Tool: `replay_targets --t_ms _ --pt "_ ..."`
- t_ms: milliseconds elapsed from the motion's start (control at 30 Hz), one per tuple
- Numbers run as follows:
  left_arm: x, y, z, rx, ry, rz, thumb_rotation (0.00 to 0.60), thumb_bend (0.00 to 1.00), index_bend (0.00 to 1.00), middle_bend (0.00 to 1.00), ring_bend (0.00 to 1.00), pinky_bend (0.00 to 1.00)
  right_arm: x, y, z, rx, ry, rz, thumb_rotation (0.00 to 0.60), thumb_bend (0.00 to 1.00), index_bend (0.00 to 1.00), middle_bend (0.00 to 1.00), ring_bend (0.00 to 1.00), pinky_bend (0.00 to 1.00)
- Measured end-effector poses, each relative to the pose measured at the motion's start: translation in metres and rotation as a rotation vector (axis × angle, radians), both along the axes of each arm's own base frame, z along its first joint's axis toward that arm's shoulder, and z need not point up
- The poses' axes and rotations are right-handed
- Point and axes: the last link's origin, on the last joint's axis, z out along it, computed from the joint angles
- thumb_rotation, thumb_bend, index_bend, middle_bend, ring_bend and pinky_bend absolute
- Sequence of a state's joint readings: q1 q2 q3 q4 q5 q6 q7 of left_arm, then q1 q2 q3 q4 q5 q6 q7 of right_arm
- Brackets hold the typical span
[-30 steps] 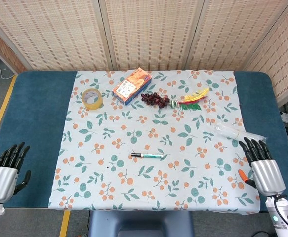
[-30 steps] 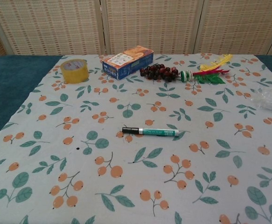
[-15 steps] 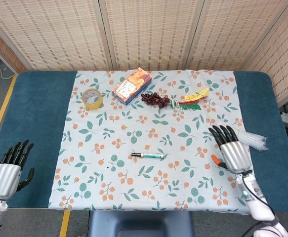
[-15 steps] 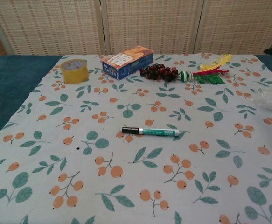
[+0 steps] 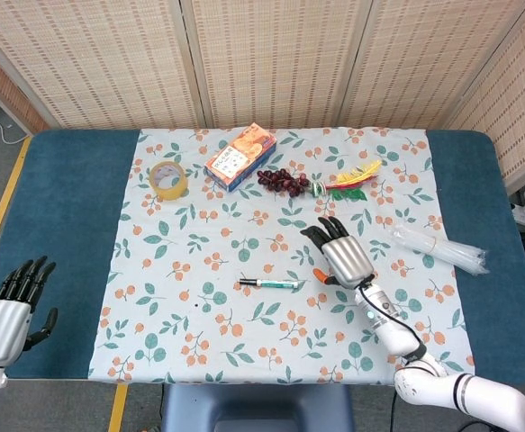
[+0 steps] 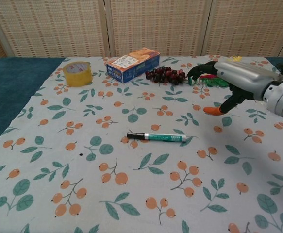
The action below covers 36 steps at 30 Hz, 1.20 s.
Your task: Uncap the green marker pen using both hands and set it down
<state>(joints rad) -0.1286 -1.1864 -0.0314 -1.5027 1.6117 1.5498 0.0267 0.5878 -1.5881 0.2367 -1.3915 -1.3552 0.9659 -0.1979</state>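
Left hand (image 5: 10, 310) spread at our table's left edge; right hand (image 5: 343, 256) spread, empty, above the cloth (image 5: 199, 342).
We see the capped marker (image 5: 269, 283) lying mid-cloth, just left of it; tape (image 5: 167, 180), box (image 5: 240, 157), grapes (image 5: 283, 181) behind.

You have one green marker pen (image 5: 270, 283) lying on the worktop (image 5: 64, 207), along with one roll of yellow tape (image 5: 167, 180) and one orange-and-blue box (image 5: 239, 157). There is also one bunch of dark grapes (image 5: 283, 181), one feathered shuttlecock (image 5: 348, 183) and one clear plastic bag (image 5: 435, 247). Two hands show: the left hand (image 5: 10, 310) and the right hand (image 5: 341, 256).
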Motion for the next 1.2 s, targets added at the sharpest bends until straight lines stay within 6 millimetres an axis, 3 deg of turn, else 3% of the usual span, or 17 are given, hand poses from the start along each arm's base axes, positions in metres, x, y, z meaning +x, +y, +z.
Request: replay_targets --t_ms 200,400,800,1200 --pt "-0.002 -0.002 0.006 0.006 -0.016 0.006 0.6 0.46 0.0 0.0 0.0 0.13 0.012 0.01 -0.008 0.083 -0.066 -0.014 0.6 0.19 0.16 0.16 0.0 0.0" --pt "-0.002 -0.004 0.01 0.01 -0.019 0.008 0.6 0.46 0.0 0.0 0.0 0.13 0.016 0.018 -0.015 0.154 -0.021 -0.007 0.6 0.19 0.18 0.16 0.0 0.0" --pt "-0.003 -0.003 0.01 -0.016 -0.032 0.017 0.6 0.46 0.0 0.0 0.0 0.13 0.028 0.01 -0.033 0.251 0.126 0.015 0.6 0.18 0.23 0.16 0.0 0.0" --pt "-0.002 -0.004 0.009 -0.033 -0.039 0.016 0.6 0.46 0.0 0.0 0.0 0.13 0.034 0.004 -0.055 0.233 0.176 0.017 0.6 0.18 0.36 0.19 0.0 0.0"
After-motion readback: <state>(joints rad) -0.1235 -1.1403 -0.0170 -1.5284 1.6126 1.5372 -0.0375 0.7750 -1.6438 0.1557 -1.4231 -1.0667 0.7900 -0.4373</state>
